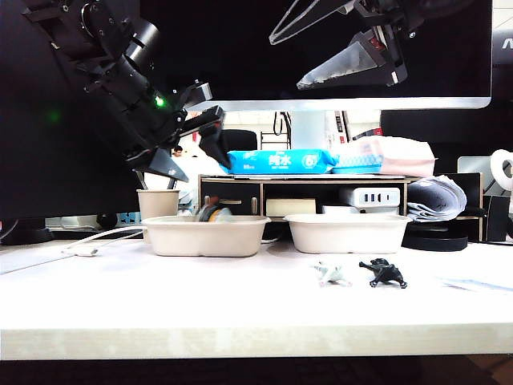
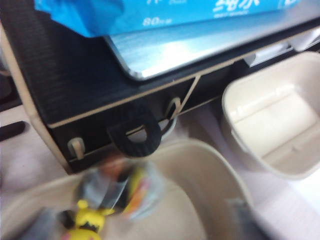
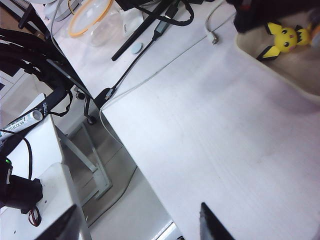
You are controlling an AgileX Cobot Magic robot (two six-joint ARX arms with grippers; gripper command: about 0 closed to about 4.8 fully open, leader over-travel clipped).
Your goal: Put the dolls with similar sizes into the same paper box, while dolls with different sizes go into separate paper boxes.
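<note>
Dolls: four in all. The yellow figure (image 2: 85, 220) sits in the left paper box and the black-white-yellow figure (image 2: 131, 189), just released, is still dropping into it; the left wrist view shows them side by side against its wall, blurred.
Tiny animals: the white striped animal (image 1: 331, 273) and the black animal (image 1: 384, 273) lie on the bare table (image 1: 240, 297), near each other, in front of the right paper box (image 1: 349, 233) and outside it.
Right paper box: looks empty in the left wrist view.
Left gripper (image 1: 200, 128): hangs above the left paper box, jaws parted, nothing seen between them; it reads as released.
Right gripper (image 1: 321, 52): high above the right paper box with its fingers part open, holding nothing.
Stage (judgement): the two larger dolls look almost sorted; the two tiny animals are yet to be moved, most likely into the right paper box.
Risk, pick-up: the animals are small and low with thin legs, so closing fingers could flick one away or pinch only a limb.
Risk, neighbours: they lie close together, so reaching for one may knock the other toward the table edge.
Risk, sorting: dropping an animal into the left paper box would mix sizes.
Risk, clutter: the shelf (image 1: 304, 192) and the pen cup (image 1: 158, 203) stand just behind the boxes, so a low swing could clip them.
</note>
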